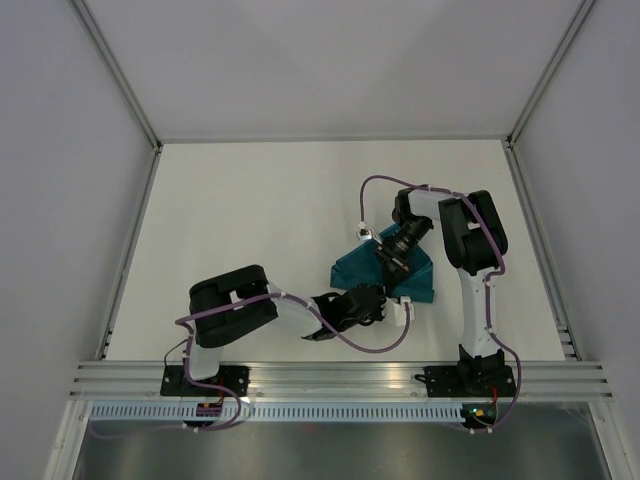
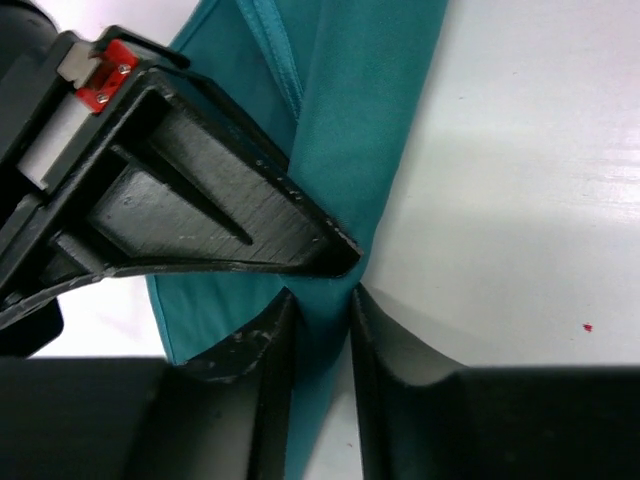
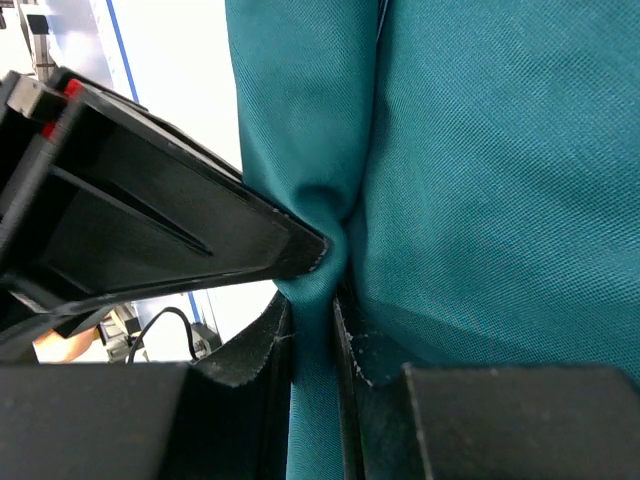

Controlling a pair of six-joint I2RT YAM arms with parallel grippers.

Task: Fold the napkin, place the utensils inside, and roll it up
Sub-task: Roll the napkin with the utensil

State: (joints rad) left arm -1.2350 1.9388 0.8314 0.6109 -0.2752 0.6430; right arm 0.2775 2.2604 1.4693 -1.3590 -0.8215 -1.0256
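Left: your left arm lies low with its elbow folded, and the left gripper [image 1: 376,304] is pinched narrow on the napkin's [image 1: 349,268] near edge. Right: your right arm bends down, and the right gripper [image 1: 392,262] nips a fold mid-cloth. The white table [image 1: 250,200] stretches wide to the left, with pale walls beyond.

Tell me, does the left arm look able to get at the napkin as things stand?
Yes, it seems so: the left gripper has a fold of the napkin between its fingers, and nothing blocks it. The right gripper pinches another fold.
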